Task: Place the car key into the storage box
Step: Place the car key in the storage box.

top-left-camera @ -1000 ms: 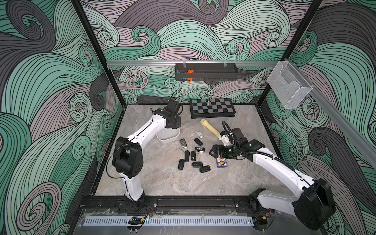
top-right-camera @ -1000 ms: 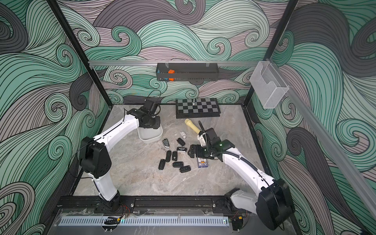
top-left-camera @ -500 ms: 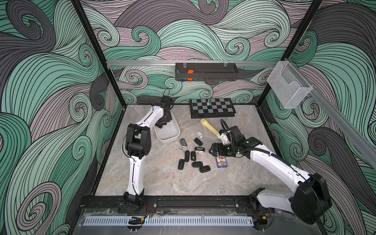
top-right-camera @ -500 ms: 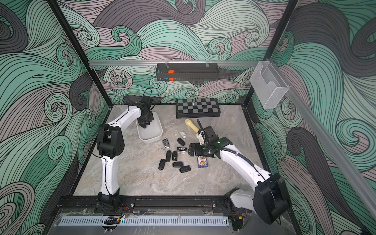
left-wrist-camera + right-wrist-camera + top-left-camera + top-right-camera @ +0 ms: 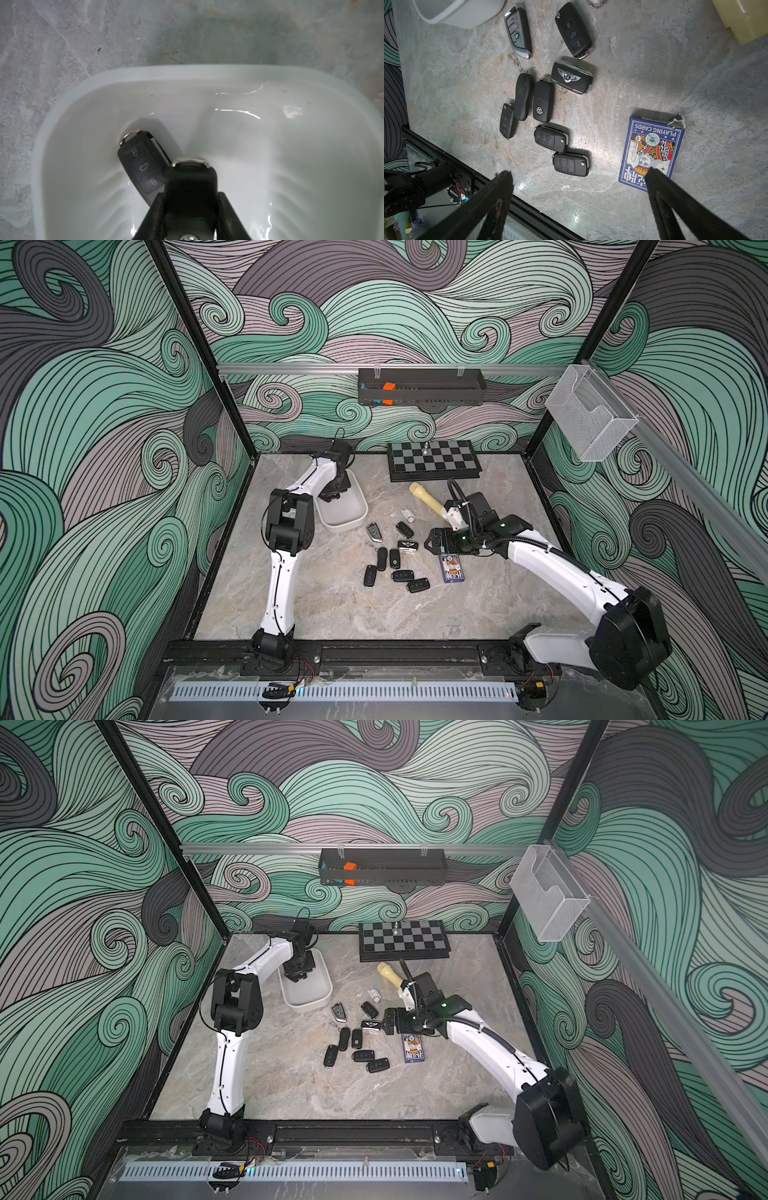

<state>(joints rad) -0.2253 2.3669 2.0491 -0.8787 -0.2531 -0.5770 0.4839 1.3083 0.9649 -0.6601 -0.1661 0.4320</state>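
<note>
Two keys in our left wrist view: the car key (image 5: pixel 191 182) is pinched tight in our left gripper (image 5: pixel 190 199) right over the white storage box (image 5: pixel 187 69), and a second key (image 5: pixel 143 166) lies flat inside it. Our right gripper (image 5: pixel 578 176) hangs wide open, holding nothing, above the loose keys (image 5: pixel 543 101) and a card pack (image 5: pixel 654 149) on the table (image 5: pixel 633 62).
</note>
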